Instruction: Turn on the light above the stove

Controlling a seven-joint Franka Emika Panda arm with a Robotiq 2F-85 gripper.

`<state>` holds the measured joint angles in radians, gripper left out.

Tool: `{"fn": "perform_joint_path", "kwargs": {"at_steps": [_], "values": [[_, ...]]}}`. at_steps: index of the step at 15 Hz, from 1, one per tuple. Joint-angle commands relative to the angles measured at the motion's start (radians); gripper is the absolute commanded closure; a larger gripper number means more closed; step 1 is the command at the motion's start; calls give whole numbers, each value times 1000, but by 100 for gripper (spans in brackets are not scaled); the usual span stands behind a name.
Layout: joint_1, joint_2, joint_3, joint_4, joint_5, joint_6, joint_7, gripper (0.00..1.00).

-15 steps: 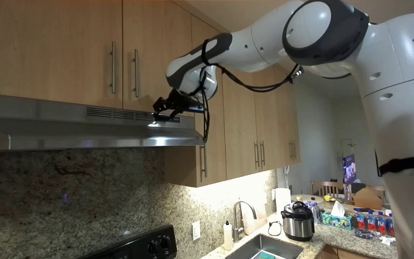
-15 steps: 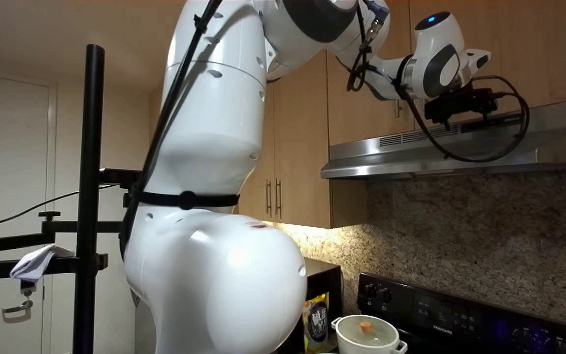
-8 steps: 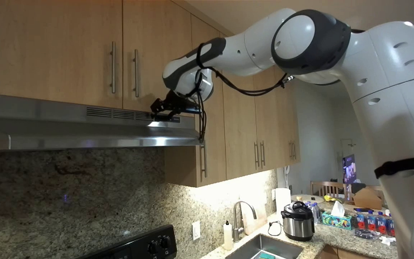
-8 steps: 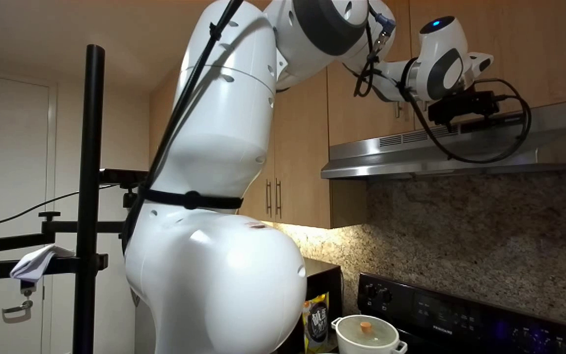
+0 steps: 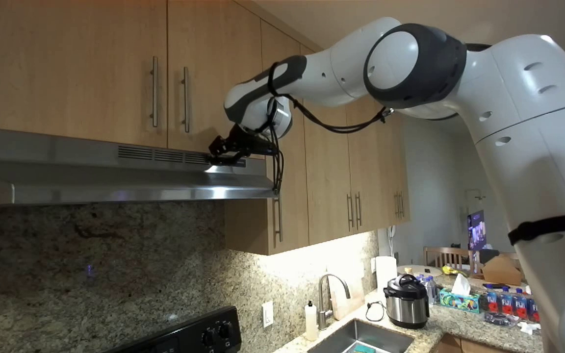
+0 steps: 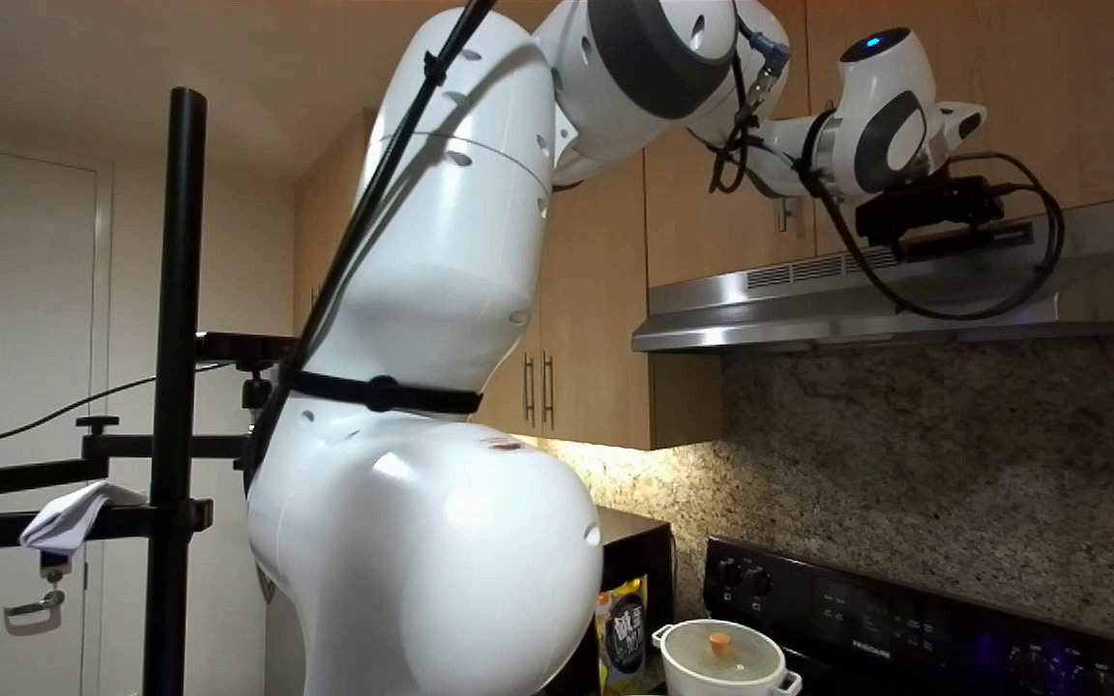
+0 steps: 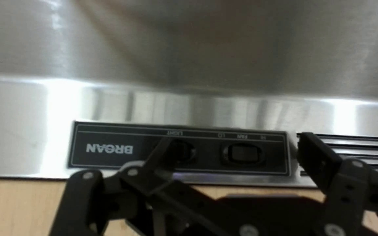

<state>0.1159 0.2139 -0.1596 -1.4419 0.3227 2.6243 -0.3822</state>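
Observation:
The stainless range hood (image 5: 115, 182) runs under the cabinets, and it also shows in an exterior view (image 6: 808, 307). Its black control panel (image 7: 110, 160) appears upside down in the wrist view. The light switch (image 7: 187, 151) is partly hidden behind my left-hand fingertip in that view. The fan switch (image 7: 244, 153) shows between the fingers. My gripper (image 7: 237, 144) is open and empty, one finger over the light switch, the other beside the panel by the vent slots. Whether a finger touches the switch I cannot tell. The gripper (image 5: 223, 153) is at the hood's front face. The wall below the hood looks dim.
Cabinet doors with bar handles (image 5: 186, 100) stand just above the hood. A cable loop (image 6: 963, 314) hangs from the wrist in front of the hood. Below are the black stove panel (image 6: 866, 619) and a white lidded pot (image 6: 723, 667). A light glows under the cabinet by the sink.
The elbow and upper arm have lowered and swung forward. The gripper has shifted slightly along the hood front and stays at the control panel.

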Motion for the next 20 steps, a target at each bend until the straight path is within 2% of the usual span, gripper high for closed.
{"fn": "perform_joint_path", "kwargs": {"at_steps": [1, 7, 12, 13, 14, 20], "values": [[-16, 20, -3, 32, 16, -39, -9, 0], [-12, 16, 10, 25, 13, -77, -30, 0], [-4, 18, 9, 30, -9, -62, -15, 0], [-73, 20, 86, 39, -49, -58, 14, 0], [-15, 20, 19, 35, -26, -57, -5, 0], [-14, -4, 10, 4, -46, -43, 31, 0]]}}
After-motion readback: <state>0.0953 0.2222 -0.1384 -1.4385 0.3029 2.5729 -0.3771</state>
